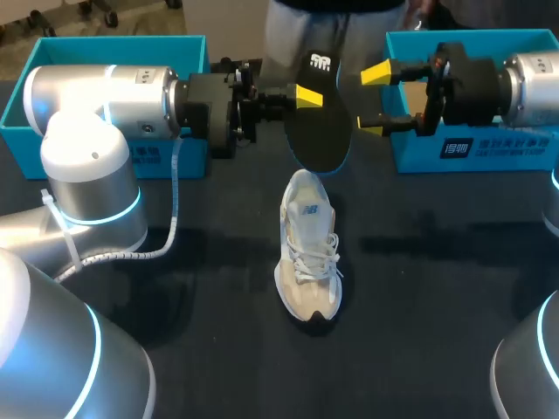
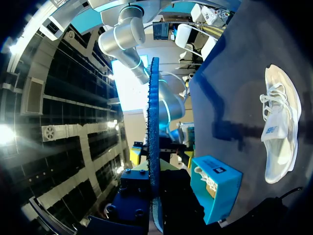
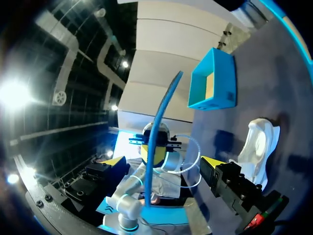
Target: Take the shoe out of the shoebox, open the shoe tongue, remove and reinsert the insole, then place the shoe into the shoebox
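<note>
Over the dark surface (image 1: pixel 437 288), the left gripper (image 1: pixel 312 96) is clamping the black oval insole (image 1: pixel 321 133) above the centred white lace-up sneaker (image 1: pixel 308 253). The right gripper (image 1: pixel 376 102) is gaping apart. Reinserting and boxing are remaining.

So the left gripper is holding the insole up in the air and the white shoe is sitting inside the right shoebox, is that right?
Not quite. The left gripper does hold the insole up in the air, but the white shoe is not in the right shoebox: it stands on the table, outside the box, as the head view shows.
</note>
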### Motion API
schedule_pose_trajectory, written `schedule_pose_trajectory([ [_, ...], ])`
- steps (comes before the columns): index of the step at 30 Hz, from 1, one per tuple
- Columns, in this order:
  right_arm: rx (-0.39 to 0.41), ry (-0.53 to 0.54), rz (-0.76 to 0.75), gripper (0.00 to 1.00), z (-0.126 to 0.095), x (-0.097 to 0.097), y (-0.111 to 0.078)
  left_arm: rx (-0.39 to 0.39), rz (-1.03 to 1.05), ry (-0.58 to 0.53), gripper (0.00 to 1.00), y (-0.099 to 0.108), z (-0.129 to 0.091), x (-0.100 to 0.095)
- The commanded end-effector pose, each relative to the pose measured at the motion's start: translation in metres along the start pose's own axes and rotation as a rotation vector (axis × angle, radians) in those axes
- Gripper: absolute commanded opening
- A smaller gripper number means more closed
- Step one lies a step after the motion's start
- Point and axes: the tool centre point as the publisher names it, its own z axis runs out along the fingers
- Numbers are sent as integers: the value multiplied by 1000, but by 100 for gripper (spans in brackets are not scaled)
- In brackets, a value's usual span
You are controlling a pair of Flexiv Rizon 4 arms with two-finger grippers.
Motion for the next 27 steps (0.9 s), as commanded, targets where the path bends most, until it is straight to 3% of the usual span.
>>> schedule_pose_trajectory([
  [1, 6, -5, 6, 100, -28, -3, -13, -1, 1, 0, 0, 0, 0, 0],
  [9, 38, -21, 27, 100, -55, -3, -12, -1, 1, 0, 0, 0, 0, 0],
  [20, 39, 14, 44, 100, -55, -10, -7, -1, 1, 0, 0, 0, 0, 0],
  [27, 39, 14, 44, 100, -55, -10, -7, -20, -475, 49, 0, -11, 1, -10],
])
